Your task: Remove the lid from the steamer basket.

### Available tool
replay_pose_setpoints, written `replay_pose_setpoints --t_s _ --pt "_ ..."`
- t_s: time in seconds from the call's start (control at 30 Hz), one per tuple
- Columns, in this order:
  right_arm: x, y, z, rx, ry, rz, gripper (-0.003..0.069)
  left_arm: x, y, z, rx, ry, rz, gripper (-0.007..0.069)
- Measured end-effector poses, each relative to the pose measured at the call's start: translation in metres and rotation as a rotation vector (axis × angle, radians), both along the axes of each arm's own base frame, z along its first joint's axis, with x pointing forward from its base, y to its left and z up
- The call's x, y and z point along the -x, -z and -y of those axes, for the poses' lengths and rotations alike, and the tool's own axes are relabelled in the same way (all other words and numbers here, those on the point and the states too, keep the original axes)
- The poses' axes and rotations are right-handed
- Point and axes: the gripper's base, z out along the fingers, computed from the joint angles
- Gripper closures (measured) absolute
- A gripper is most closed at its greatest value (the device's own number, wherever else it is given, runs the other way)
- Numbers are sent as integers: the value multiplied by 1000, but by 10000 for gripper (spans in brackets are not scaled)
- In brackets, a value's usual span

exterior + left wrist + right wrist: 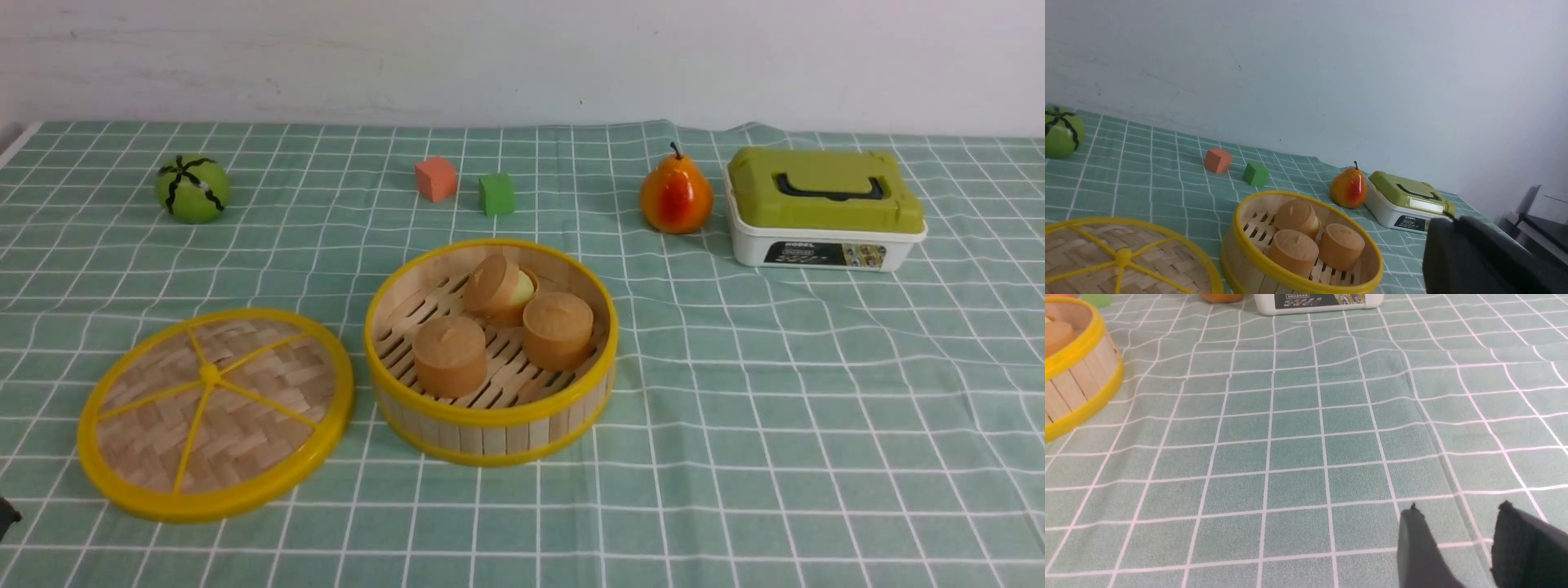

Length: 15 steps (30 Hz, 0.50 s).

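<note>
The lid (216, 412) lies flat on the cloth, just left of the steamer basket (490, 420) and off it. The basket is uncovered and holds three tan round cakes (558, 329). In the left wrist view the lid (1122, 261) and the basket (1290, 278) both show at the near edge. My left gripper (1453, 218) is above the table with its dark fingers pressed together and nothing between them. My right gripper (1459, 508) is open and empty over bare cloth, to the right of the basket (1077, 388).
A white box with an olive-green lid (824, 208) and a pear (675, 196) stand at the back right. An orange cube (435, 178) and a green cube (496, 193) sit behind the basket. A green melon ball (193, 189) is at the back left.
</note>
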Motion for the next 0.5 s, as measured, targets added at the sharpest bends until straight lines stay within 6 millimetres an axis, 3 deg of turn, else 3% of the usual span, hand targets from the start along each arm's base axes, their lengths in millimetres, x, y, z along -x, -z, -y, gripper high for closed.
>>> replay_pose_setpoints --t_s 0.2,0.5 --pt "0 0 0 0 0 0 418 -2 7 -1 -89 -21 -4 637" --pt "0 0 0 0 0 0 418 -17 67 -5 -339 -71 -162 637"
